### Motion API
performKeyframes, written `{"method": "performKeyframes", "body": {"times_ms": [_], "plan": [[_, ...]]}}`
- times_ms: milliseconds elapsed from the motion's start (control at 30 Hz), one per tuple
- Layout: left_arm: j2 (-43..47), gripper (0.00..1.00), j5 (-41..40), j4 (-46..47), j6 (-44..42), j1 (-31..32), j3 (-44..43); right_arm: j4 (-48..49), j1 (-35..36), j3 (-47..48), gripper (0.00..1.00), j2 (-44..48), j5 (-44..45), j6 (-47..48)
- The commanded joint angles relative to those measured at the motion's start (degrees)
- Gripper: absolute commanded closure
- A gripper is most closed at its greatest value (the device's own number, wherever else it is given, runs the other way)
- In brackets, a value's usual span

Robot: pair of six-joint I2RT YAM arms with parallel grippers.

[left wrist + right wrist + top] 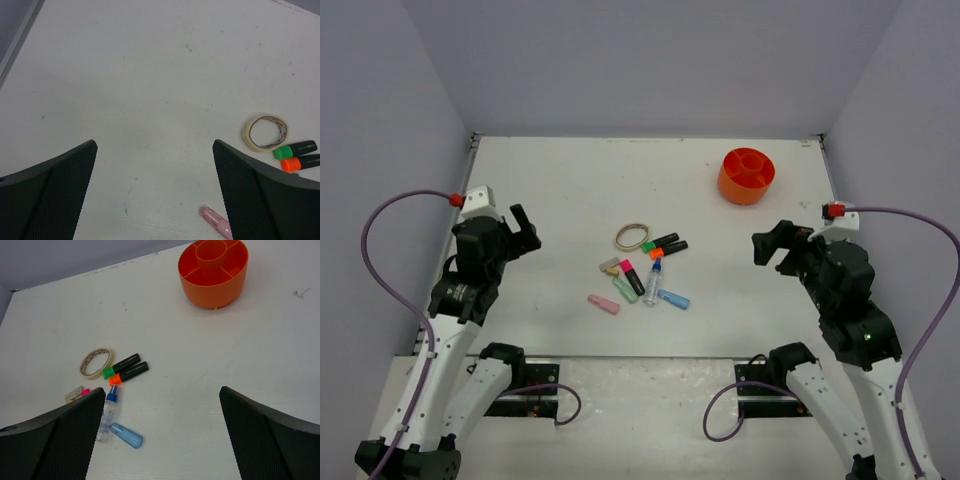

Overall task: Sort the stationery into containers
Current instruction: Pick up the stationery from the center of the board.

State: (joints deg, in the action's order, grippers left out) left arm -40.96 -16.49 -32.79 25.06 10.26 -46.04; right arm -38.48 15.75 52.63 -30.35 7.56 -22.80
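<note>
The stationery lies in a cluster at the table's middle: a tan ring (631, 237), green-capped (661, 241) and orange-capped (669, 249) highlighters, a pink-capped highlighter (631, 276), a clear bottle with a blue cap (653, 283), and pink (603, 304), green (625, 289) and blue (673, 299) pieces. The orange tub (747, 175) stands at the back right, its compartments empty in the right wrist view (214, 271). My left gripper (523, 232) is open and empty left of the cluster. My right gripper (772, 245) is open and empty to its right.
Grey walls close the table on three sides. A small beige piece (609, 266) lies beside the pink-capped highlighter. The left wrist view shows the ring (265, 132) and the pink piece (216, 221) by the right finger.
</note>
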Motion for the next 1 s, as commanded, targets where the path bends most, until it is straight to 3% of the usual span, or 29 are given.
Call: {"method": "performKeyframes", "body": {"times_ms": [0, 133, 267, 433, 500, 633, 700, 867, 967], "plan": [[-0.3, 0.00, -2.8, -0.2, 1.9, -0.6, -0.8, 3.1, 0.2, -0.9, 0.01, -0.2, -1.2, 0.6], [1.1, 0.00, -3.2, 0.0, 2.0, -0.8, -0.8, 4.1, 0.2, -1.2, 0.01, 0.6, -3.2, -1.9], [1.7, 0.00, 2.7, 1.6, 1.0, -0.8, -1.0, 5.1, 0.2, -1.6, 0.01, 1.7, -7.7, -5.9], [-5.5, 0.00, 7.9, 1.7, 3.4, 2.5, -3.7, 5.3, 0.2, -1.3, 0.01, 1.4, -14.8, -6.4], [-9.8, 0.00, 0.6, 0.8, 7.5, 13.2, -5.8, 4.7, 0.2, -1.4, 0.01, 0.8, -14.8, -6.4], [-24.5, 0.00, -21.0, -5.0, 16.8, 40.5, -12.5, 4.2, 0.2, -2.2, 0.01, -0.4, -12.3, -6.6], [-31.1, 0.00, -23.1, -7.4, 19.1, 47.3, -16.9, 3.1, 0.2, -1.6, 0.01, -1.0, -11.0, -6.4], [-41.7, 0.06, -15.1, 0.1, 19.9, 53.5, -16.5, 0.1, 0.2, -1.0, 0.01, -1.6, -9.7, -4.2], [-45.9, 0.21, -13.5, 4.3, 19.1, 53.5, -16.5, -0.5, 0.2, -1.4, 0.01, -1.1, -10.3, -3.7]]}}
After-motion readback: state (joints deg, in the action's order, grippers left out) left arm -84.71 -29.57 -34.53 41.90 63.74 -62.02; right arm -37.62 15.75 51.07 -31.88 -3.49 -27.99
